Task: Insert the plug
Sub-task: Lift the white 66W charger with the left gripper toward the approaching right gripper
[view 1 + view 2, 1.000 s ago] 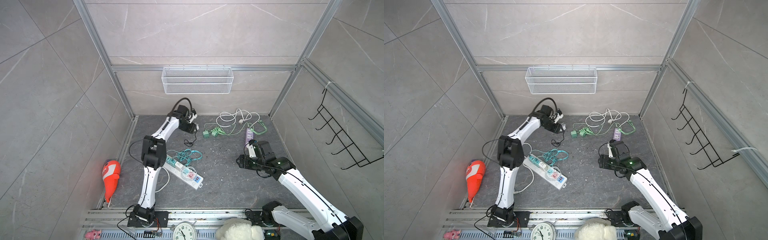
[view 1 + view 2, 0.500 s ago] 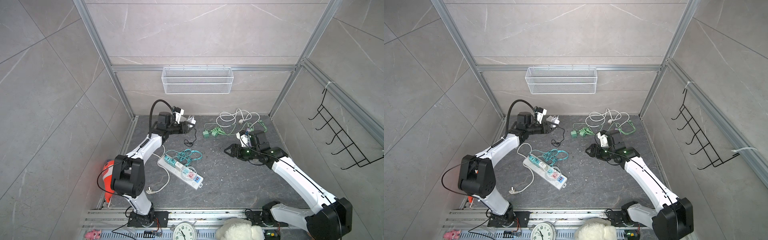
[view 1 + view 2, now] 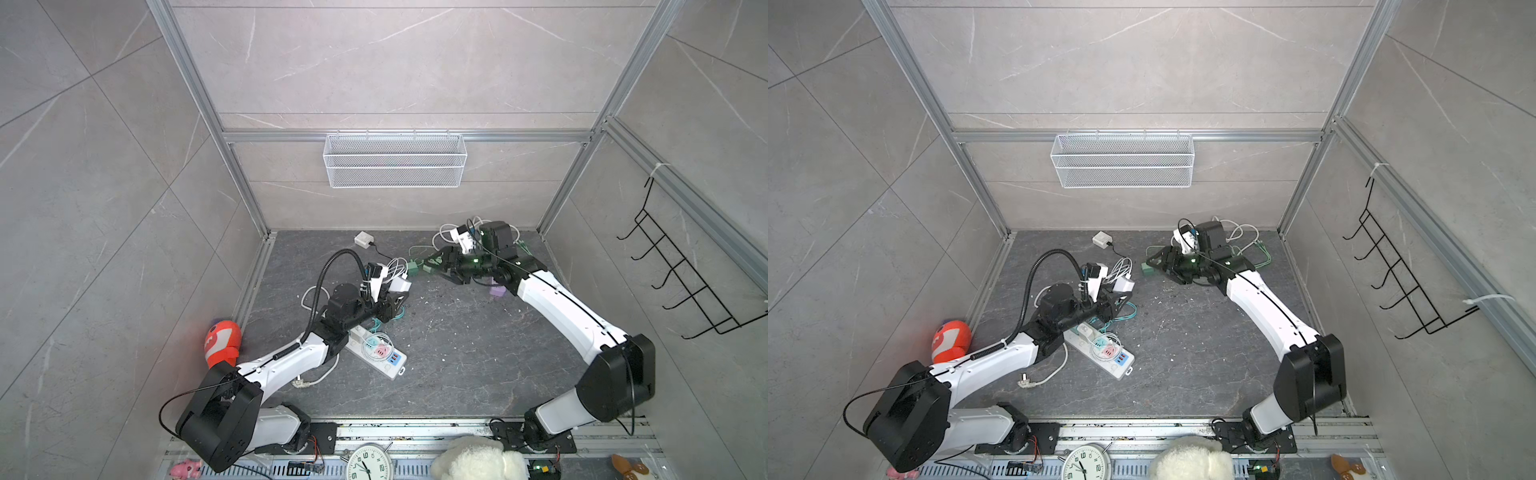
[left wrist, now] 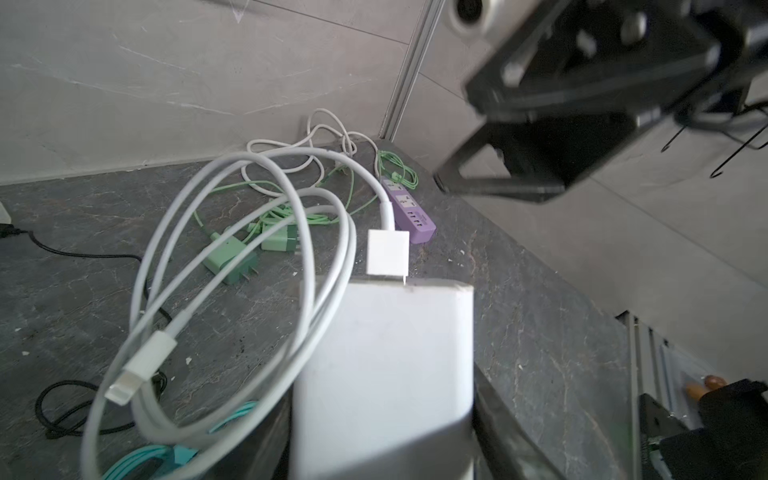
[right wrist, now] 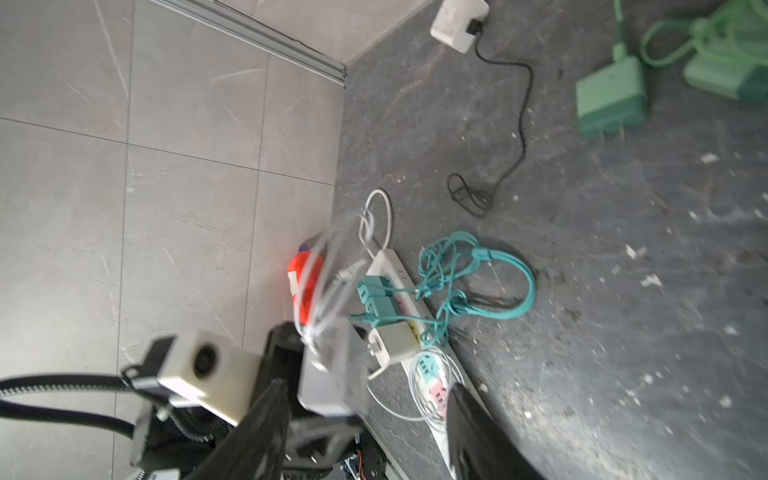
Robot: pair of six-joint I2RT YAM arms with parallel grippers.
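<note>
The dark grey marbled table bears a long white power strip, a purple power strip and two green plug adapters.

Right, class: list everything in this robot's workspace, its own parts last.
power strip: 1, white, mid-floor
second power strip: 1, purple, under right arm
charger: 1, white, in left gripper
loose chargers: 2, green, by right gripper
adapter: 1, white, back of floor
cable: 1, teal, by power strip
basket: 1, white, back wall
hook rack: 1, black, right wall
toy: 1, orange, left edge
clock: 1, white, front
plush: 1, white, front
left gripper: 1, black, gripping charger
right gripper: 1, black, open
</note>
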